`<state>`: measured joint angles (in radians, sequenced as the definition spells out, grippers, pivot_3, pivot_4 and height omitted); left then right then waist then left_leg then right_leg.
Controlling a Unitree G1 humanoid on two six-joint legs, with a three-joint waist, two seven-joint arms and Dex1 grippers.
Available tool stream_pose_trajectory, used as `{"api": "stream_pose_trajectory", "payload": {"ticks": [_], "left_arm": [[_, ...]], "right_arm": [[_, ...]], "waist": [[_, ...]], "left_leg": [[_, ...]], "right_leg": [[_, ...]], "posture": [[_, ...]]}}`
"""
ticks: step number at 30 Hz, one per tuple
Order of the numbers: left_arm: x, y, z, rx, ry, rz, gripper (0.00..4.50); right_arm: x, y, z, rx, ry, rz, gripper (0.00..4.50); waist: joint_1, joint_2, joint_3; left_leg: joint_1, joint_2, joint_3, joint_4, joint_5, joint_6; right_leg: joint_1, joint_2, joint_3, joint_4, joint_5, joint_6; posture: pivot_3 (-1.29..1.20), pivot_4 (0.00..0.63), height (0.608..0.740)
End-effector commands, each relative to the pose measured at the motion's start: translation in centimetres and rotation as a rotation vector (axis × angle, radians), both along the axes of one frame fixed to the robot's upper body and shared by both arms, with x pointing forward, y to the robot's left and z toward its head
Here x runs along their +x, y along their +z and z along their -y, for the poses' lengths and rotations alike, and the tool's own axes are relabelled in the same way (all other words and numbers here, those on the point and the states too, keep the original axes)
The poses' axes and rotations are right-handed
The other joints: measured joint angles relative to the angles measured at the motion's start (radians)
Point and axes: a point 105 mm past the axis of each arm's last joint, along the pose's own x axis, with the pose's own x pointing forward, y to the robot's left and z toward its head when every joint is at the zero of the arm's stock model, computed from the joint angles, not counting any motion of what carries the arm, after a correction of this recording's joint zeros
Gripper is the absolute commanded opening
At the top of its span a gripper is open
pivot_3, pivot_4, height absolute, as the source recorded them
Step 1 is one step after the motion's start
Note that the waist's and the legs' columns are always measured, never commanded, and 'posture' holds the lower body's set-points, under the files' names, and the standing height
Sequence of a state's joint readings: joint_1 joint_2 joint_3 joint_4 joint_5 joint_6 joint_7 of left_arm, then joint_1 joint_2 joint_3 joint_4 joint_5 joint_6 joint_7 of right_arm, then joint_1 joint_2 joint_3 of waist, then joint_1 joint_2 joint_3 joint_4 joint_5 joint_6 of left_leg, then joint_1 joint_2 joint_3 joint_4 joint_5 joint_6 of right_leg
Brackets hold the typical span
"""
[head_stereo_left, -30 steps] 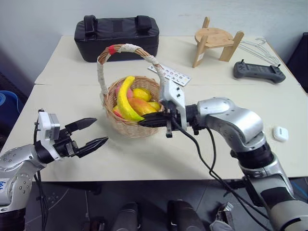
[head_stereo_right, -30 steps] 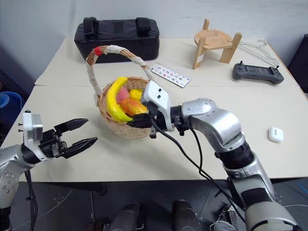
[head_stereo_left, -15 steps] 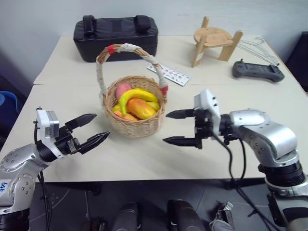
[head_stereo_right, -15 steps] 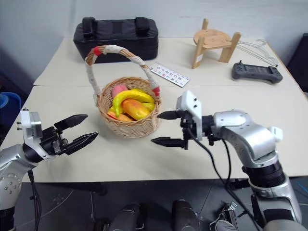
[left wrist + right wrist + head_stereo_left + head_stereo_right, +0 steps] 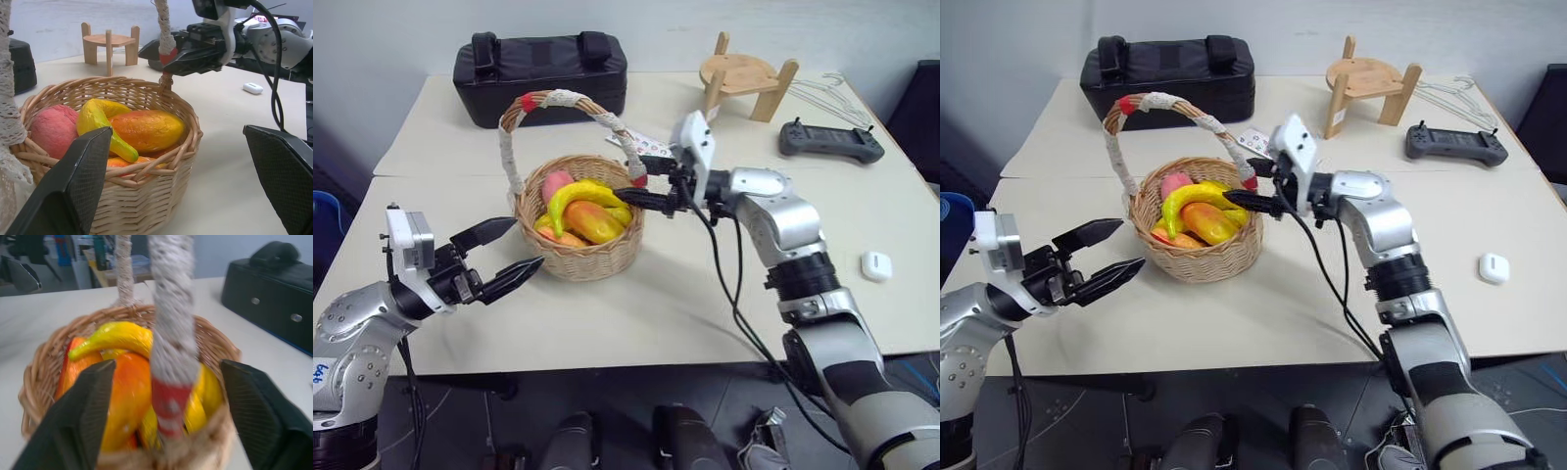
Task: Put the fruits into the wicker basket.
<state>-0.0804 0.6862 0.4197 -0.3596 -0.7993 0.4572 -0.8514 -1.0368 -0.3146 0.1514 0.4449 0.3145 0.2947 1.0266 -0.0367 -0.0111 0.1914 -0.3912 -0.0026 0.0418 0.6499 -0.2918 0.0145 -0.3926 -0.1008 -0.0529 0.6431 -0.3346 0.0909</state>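
The wicker basket [image 5: 592, 257] stands mid-table with the fruits inside: a yellow banana [image 5: 579, 195] lies across an orange mango [image 5: 594, 222], and a pink-red peach [image 5: 557, 184] is behind them. My right gripper [image 5: 643, 181] reaches in level from the right, open, one finger on each side of the red-wrapped end of the basket handle [image 5: 171, 333]; I see gaps on both sides of the cord. My left gripper [image 5: 520, 247] hovers open just left of the basket, holding nothing.
A black bag [image 5: 540, 69] sits at the back left, a wooden stool [image 5: 744, 76] and wire hangers [image 5: 830, 93] at the back right. A dark controller [image 5: 827, 142], a small white case [image 5: 876, 264] and a printed card [image 5: 646, 147] lie to the right of the basket.
The right gripper let the banana drop into the basket, drew back opening wide, then swung forward to straddle the handle's right end with narrower jaws. The left gripper stayed put.
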Motion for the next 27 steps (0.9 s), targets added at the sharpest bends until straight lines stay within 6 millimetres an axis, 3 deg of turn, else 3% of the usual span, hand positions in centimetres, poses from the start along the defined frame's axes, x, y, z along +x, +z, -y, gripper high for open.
{"api": "stream_pose_trajectory", "payload": {"ticks": [1, 6, 9, 12, 20, 27], "left_arm": [[-0.3, 0.9, 0.4, 0.019, -0.013, 0.051, 4.5], [-0.4, 0.6, 0.4, 0.012, -0.003, 0.046, 4.5], [-0.2, 0.5, 0.6, 0.007, -0.008, 0.046, 4.5], [0.3, 0.4, 1.0, 0.003, -0.031, 0.046, 4.5], [1.8, 0.4, 2.3, -0.012, -0.106, 0.048, 4.5], [2.8, 0.0, 3.8, -0.003, -0.193, 0.035, 4.5]], "right_arm": [[-0.7, 1.7, -0.3, 0.014, 0.07, 0.056, 1.78], [-2.9, 1.4, 2.3, -0.024, 0.145, 0.043, 0.19], [-4.1, 1.4, 4.3, -0.041, 0.105, 0.05, 0.19], [-4.9, 3.0, 6.6, 0.051, -0.022, 0.087, 0.19], [-6.3, 5.0, 16.4, 0.15, -0.553, 0.182, 0.19], [-6.0, 2.6, 22.6, 0.137, -0.846, 0.125, 0.19]], "waist": [[0.006, 0.0, 0.0], [0.011, 0.0, 0.0], [0.012, 0.0, 0.0], [0.011, 0.0, 0.0], [0.015, 0.0, 0.0], [0.015, 0.0, 0.0]], "left_leg": [[0.0, 0.0, 0.0, 0.0, 0.0, 0.0], [-0.001, 0.0, 0.0, 0.001, 0.0, 0.0], [-0.001, 0.0, -0.001, 0.001, -0.001, 0.001], [-0.001, -0.001, -0.001, 0.0, -0.001, 0.001], [-0.002, -0.001, -0.001, -0.001, 0.0, 0.0], [-0.001, -0.001, 0.002, -0.001, 0.0, 0.001]], "right_leg": [[0.0, 0.0, 0.0, 0.0, 0.0, 0.0], [0.001, -0.001, 0.0, -0.001, 0.0, 0.0], [0.001, -0.001, 0.0, -0.002, 0.0, 0.0], [0.001, -0.001, 0.0, -0.004, 0.0, 0.0], [0.001, -0.001, -0.001, -0.005, 0.0, 0.0], [0.002, 0.0, 0.001, -0.005, 0.0, 0.0]], "posture": [[0.0, 0.15, 0.74], [0.0, 0.15, 0.74], [0.0, 0.15, 0.74], [0.0, 0.15, 0.74], [0.0, 0.15, 0.74], [0.0, 0.15, 0.74]]}}
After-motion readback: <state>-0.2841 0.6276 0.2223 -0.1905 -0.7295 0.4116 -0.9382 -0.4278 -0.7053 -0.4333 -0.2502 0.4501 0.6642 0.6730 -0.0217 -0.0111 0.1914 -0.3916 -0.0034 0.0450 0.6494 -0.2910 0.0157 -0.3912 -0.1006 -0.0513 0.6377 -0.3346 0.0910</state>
